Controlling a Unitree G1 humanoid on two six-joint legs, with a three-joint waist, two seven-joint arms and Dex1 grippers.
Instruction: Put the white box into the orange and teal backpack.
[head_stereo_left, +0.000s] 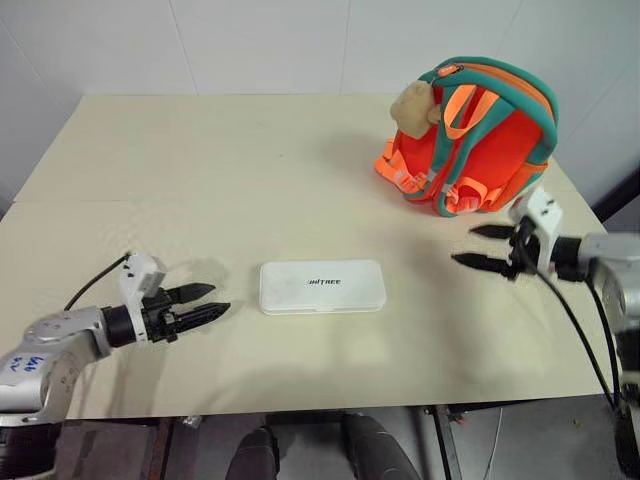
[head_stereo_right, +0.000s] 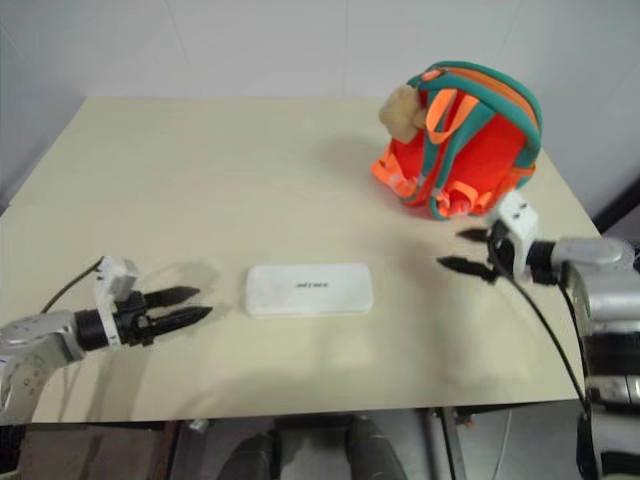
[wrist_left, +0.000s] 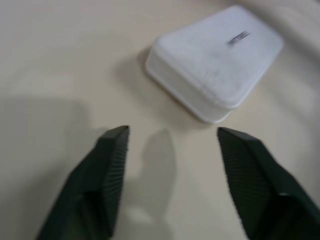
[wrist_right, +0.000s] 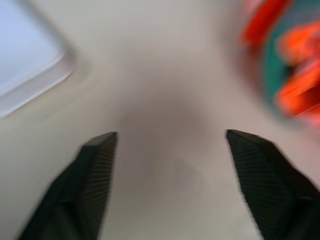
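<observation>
Table: a pale cream, matte rectangular tabletop (head_stereo_left: 250, 160) with a smooth, faintly marked surface, set against white wall panels.

White box: a flat white plastic case with rounded corners (head_stereo_left: 322, 287), smooth lid slightly raised above a thin rim, small dark lettering printed mid-lid. It lies flat near the middle of the table, towards the near edge, long side running left to right.

Backpack: a small bright-orange fabric backpack with padded teal trim and straps (head_stereo_left: 480, 140), orange webbing loops hanging at its front and a beige plush animal charm (head_stereo_left: 412, 108) at its upper left. It stands at the far right of the table, well apart from the box.

Left gripper: two black tapered fingers with ribbed inner faces (head_stereo_left: 199, 303), at the near left, pointing right towards the box's short left end. The fingers stand spread with a clear gap between them and hold nothing. The tips are near the box but do not touch it; bare tabletop shows between them in the wrist view.

Right gripper: the same black ribbed fingers (head_stereo_left: 480, 247), at the right, pointing left, just in front of the backpack's base. The fingers are parted wide and empty, touching neither the backpack nor the box, which lies well to their left.
</observation>
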